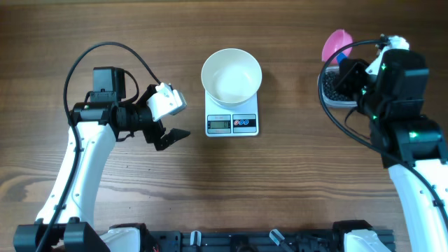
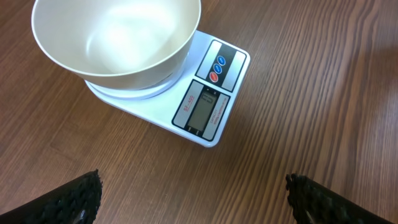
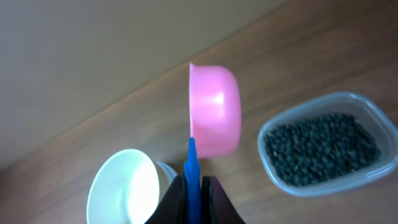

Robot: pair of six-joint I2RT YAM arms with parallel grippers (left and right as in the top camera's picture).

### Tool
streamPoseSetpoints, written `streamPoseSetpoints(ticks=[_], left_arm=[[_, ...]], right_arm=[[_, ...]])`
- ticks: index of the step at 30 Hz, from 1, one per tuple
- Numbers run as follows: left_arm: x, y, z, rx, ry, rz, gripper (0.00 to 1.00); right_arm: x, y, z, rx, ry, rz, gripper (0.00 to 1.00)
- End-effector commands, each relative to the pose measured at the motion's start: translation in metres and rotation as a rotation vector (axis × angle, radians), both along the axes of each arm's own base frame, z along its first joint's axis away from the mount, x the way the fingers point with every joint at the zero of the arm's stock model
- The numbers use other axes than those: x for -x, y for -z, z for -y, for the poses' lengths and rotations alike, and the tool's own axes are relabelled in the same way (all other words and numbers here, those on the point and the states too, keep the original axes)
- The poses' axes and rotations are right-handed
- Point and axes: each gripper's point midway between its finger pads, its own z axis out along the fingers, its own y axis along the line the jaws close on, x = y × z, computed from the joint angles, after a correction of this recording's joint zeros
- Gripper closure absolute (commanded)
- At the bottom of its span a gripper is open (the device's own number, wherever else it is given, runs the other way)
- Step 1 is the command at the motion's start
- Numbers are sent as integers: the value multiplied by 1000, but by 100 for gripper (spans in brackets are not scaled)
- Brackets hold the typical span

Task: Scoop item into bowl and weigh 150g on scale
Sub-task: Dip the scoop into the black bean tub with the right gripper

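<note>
The worktop is brown wood with long, streaky grain, matte and evenly lit. In the right wrist view a plain grey blurred area lies beyond its edge; I cannot tell whether that is wall or floor.

The white bowl sits on the white scale at the worktop's middle, the display facing the arms' bases. The black beads lie heaped in a clear tub at the far right.

The left claw hangs released, its 2 fingers spread wide, left of the scale. The right claw is clenched on the blue handle of a pink scoop, held just beside the tub.
</note>
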Motion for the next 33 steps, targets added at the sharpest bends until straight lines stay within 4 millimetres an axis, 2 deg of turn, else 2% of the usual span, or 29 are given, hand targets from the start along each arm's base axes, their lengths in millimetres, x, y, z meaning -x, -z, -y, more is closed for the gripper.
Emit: streamPoseSetpoints(ticks=[1,4,7,10,16,20,22,28,33], left_arm=[[-2,-1,-1,4,-9,-5,0],[-2,-1,-1,4,-9,-5,0],[-2,-1,-1,4,-9,-5,0],[-2,-1,-1,4,-9,-5,0],[-2,-1,-1,4,-9,-5,0],[-2,-1,-1,3,-8,-5,0],[-2,-1,-1,4,-9,-5,0],[-2,-1,-1,4,-9,-5,0],[-2,-1,-1,4,-9,-5,0]], right_arm=[[3,-39,17,25,9,19,96],[8,-50,30,62,3,-68,96],[7,-48,44,126,-9,-199,96],[-1,-27,57,175,-56,-356,96],[-10,50,62,218,-200,-650,96],[-11,83,68,251,-241,-769,96],[-15,93,75,278,-228,-792,96],[-28,102,86,298,-205,-784,96],[-41,117,85,271,-215,-778,96]])
